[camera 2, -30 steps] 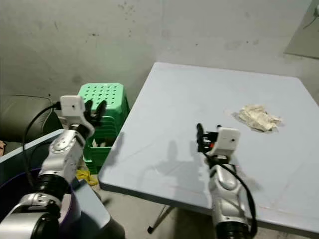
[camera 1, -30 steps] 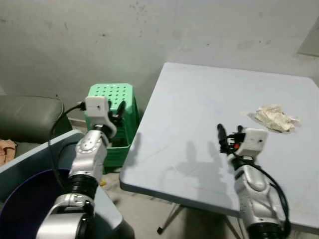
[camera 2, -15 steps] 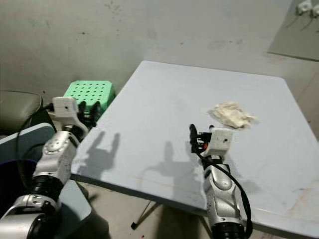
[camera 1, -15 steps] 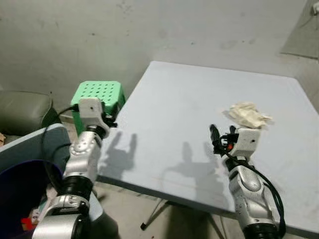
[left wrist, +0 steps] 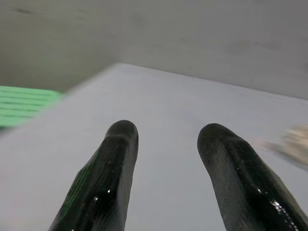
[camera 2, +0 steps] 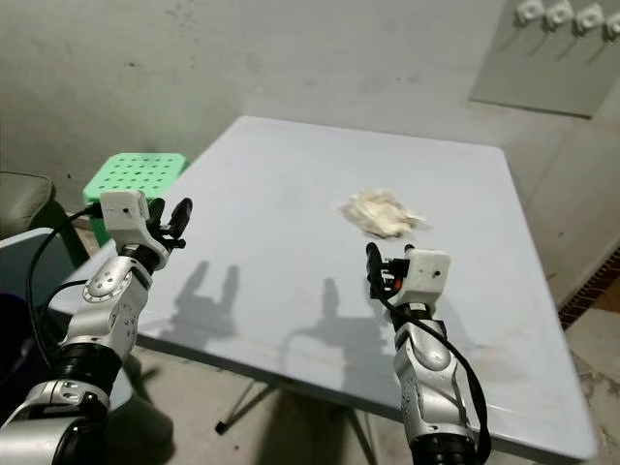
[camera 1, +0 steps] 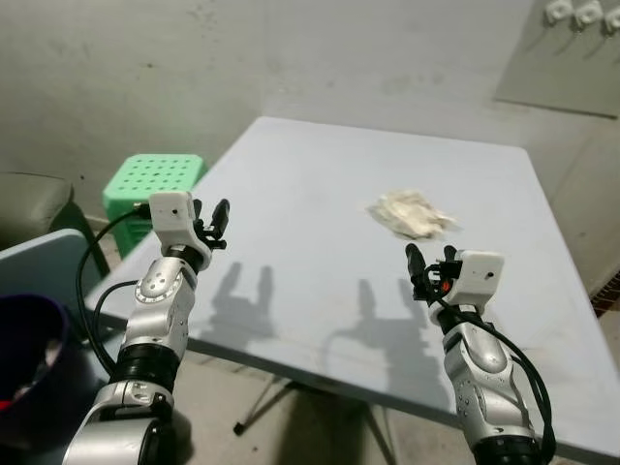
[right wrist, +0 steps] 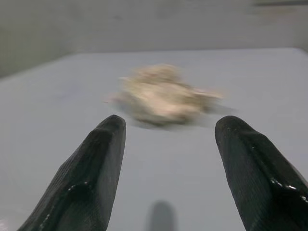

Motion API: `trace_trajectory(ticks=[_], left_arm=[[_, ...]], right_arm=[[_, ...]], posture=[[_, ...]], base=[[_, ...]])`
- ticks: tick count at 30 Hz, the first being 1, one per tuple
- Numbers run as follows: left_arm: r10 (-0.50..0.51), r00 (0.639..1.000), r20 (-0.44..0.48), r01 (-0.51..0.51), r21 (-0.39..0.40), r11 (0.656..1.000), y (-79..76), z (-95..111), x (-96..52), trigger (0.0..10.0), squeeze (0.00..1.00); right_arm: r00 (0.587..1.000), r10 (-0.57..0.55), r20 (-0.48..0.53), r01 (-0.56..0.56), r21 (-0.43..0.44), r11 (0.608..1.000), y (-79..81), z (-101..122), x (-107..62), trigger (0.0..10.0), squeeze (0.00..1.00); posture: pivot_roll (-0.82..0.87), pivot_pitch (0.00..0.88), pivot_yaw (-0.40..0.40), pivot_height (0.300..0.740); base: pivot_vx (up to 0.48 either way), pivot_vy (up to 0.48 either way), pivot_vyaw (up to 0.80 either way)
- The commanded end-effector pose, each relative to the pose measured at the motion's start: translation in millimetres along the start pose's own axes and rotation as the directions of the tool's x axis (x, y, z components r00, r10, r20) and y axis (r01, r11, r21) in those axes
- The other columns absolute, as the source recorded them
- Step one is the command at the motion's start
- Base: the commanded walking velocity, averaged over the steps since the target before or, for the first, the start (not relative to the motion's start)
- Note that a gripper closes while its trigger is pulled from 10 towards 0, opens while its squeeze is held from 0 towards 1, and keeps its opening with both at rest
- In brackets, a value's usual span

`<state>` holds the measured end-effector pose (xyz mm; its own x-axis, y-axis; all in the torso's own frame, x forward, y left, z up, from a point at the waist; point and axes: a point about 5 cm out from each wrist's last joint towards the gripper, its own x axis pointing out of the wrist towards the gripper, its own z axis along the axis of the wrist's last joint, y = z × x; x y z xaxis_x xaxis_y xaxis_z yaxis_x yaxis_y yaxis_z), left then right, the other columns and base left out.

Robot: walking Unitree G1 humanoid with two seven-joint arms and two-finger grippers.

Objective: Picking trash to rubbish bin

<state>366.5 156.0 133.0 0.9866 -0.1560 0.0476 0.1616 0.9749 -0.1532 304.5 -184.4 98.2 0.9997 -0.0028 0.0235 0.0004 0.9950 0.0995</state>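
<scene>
Above table (camera 1: 320, 184), right end effector (camera 1: 427, 263) spread.

On the table (camera 1: 320, 194) the crumpled trash (camera 1: 412, 214) lies toward 1 o'clock, apart from every edge. The right gripper (camera 1: 427, 264) hovers over the table at 5 o'clock of the trash, near it. The left gripper (camera 1: 210, 217) is over the table's left edge, at 9 o'clock. Beyond that edge a stool (camera 1: 153, 176) stands at 10 o'clock, with the rubbish bin (camera 1: 29, 334) on a chair at 8 o'clock.
</scene>
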Motion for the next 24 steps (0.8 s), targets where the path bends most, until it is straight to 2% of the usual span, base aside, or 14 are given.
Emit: trace_trajectory(ticks=[1, 8, 10, 11, 13, 18, 20, 24], left_arm=[[0.009, 1.000, 0.008, -0.010, 0.024, 1.000, 5.3, 7, 2.1, 10.0, 0.00], [-0.053, 0.998, -0.025, 0.053, -0.007, 0.999, -6.9, 2, 1.6, 10.0, 0.00], [-0.069, 0.997, -0.026, 0.068, -0.015, 0.998, -9.3, 2, 1.2, 10.0, 0.00], [-0.112, 0.993, -0.025, 0.111, -0.037, 0.993, -14.1, 1, -0.4, 10.0, 0.00], [-0.166, 0.985, -0.051, 0.166, -0.012, 0.986, -20.6, -5, -4.4, 10.0, 0.00], [-0.218, 0.974, -0.068, 0.219, 0.003, 0.976, -28.2, -12, -10.2, 10.0, 0.00], [-0.248, 0.966, -0.074, 0.249, 0.003, 0.969, -31.8, -15, -14.0, 10.0, 0.00], [-0.269, 0.960, -0.081, 0.271, 0.003, 0.963, -35.1, -17, -16.1, 10.0, 0.00]], right_arm=[[1.000, 0.004, -0.003, -0.004, 0.008, 1.000, 5.7, 4, 3.3, 10.0, 0.00], [0.985, -0.087, -0.149, 0.088, 0.003, 0.996, -2.8, -8, 5.7, 10.0, 0.00], [0.982, -0.087, -0.168, 0.092, 0.025, 0.995, -3.2, -9, 5.7, 10.0, 0.00], [0.977, -0.096, -0.192, 0.110, 0.061, 0.992, -4.7, -11, 5.2, 10.0, 0.00], [0.991, -0.053, -0.121, 0.055, 0.015, 0.998, -3.9, -5, 2.6, 10.0, 0.00], [0.995, -0.019, -0.098, 0.020, 0.004, 1.000, -3.8, -5, -0.9, 10.0, 0.00], [0.999, 0.015, -0.043, -0.016, -0.030, 0.999, -2.0, 1, -3.5, 10.0, 0.00], [0.999, 0.044, -0.016, -0.044, -0.009, 0.999, -0.9, 5, -4.2, 10.0, 0.00]], posture=[[-0.08, 0.000, -0.008, 0.740], [-0.08, 0.000, -0.010, 0.740], [-0.08, 0.000, -0.009, 0.740], [-0.08, 0.000, -0.011, 0.740], [-0.09, 0.000, -0.010, 0.740], [-0.09, 0.000, -0.008, 0.740], [-0.09, 0.000, -0.008, 0.740], [-0.09, 0.000, -0.006, 0.740]], base=[[0.000, 0.000, 0.00], [0.000, 0.000, 0.00], [0.000, 0.000, 0.00], [0.000, 0.000, 0.00], [0.000, 0.000, 0.00], [0.000, 0.000, 0.00], [0.000, 0.000, 0.00], [0.281, 0.000, 0.00]])
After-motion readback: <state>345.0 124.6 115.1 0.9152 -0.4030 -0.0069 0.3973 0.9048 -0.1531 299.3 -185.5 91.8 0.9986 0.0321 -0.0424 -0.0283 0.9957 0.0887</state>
